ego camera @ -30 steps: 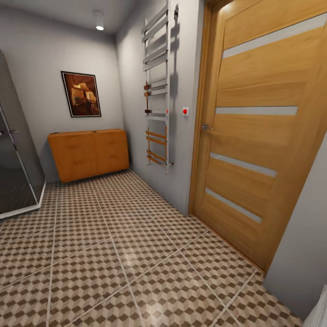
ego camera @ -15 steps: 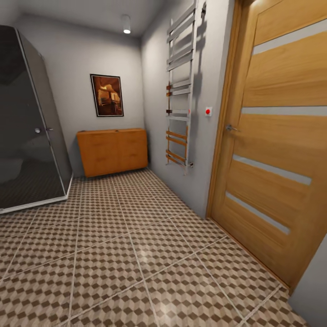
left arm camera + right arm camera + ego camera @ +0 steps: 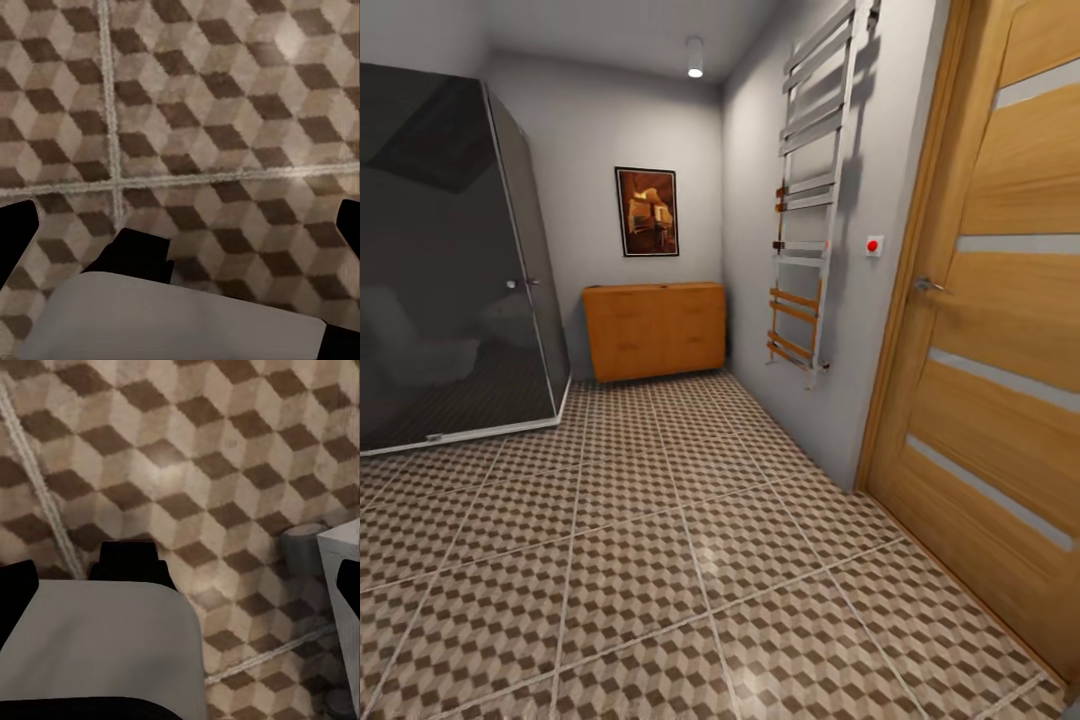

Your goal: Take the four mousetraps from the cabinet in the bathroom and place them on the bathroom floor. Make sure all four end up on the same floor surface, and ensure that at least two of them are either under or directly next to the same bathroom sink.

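The orange-brown wooden cabinet stands against the far wall, several tiles ahead of me, below a framed picture. Its front is closed, and the mousetraps lie on top. The sink is out of view. The cube-patterned bathroom floor stretches from me to the cabinet. My left gripper hangs open over the tiles with nothing between its fingertips. My right gripper is open too, above the same floor, and holds nothing.
A dark glass shower enclosure fills the left side. On the right wall hang a chrome towel radiator and a wooden door. A white and grey part stands on the floor beside my right gripper.
The head camera has swung left, so more of the shower enclosure has come into the picture and the door has slid toward the right edge. Nothing in the room has moved.
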Robot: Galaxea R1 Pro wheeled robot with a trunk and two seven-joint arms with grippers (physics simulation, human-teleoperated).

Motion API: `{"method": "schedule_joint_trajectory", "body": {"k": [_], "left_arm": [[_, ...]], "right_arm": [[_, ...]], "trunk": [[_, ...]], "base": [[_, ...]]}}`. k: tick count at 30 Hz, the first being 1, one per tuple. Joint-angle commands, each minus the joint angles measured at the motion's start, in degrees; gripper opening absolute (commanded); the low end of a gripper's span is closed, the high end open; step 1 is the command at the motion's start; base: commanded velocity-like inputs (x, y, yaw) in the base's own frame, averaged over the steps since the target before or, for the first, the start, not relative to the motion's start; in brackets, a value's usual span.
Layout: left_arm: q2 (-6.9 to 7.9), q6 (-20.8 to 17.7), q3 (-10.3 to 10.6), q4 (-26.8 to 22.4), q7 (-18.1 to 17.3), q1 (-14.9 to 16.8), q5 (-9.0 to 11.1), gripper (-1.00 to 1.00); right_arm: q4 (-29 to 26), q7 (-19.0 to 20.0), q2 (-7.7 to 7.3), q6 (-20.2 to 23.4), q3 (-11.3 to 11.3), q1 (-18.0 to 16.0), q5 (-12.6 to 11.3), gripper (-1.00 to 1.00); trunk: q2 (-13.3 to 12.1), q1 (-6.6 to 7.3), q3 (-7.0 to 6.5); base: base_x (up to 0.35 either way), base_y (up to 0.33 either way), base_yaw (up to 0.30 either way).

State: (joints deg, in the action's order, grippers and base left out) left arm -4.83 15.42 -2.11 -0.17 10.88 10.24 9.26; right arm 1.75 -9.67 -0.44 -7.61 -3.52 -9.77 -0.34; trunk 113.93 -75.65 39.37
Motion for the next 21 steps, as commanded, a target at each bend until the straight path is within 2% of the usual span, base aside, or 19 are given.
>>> {"method": "schedule_joint_trajectory", "body": {"k": [1,12,21], "left_arm": [[-0.02,0.2,-0.2,0.1,0.0,0.0,0.2,1.0],[-0.26,0.2,-0.2,0.1,0.0,0.0,0.2,1.0],[-0.19,0.1,-0.3,0.0,-0.1,0.0,0.3,1.0]], "right_arm": [[0.2,-0.2,0.01,-0.3,-0.3,-0.1,0.0,1.0],[0.2,-0.2,0.01,-0.3,-0.3,-0.1,0.0,1.0],[0.2,-0.1,-0.05,-0.2,-0.3,-0.1,0.0,1.0]], "trunk": [[0.0,0.01,0.06],[0.0,0.01,0.06],[0.0,0.01,0.06]], "base": [[0.0,0.0,0.284],[0.013,0.0,0.284],[0.221,0.0,0.25]]}}
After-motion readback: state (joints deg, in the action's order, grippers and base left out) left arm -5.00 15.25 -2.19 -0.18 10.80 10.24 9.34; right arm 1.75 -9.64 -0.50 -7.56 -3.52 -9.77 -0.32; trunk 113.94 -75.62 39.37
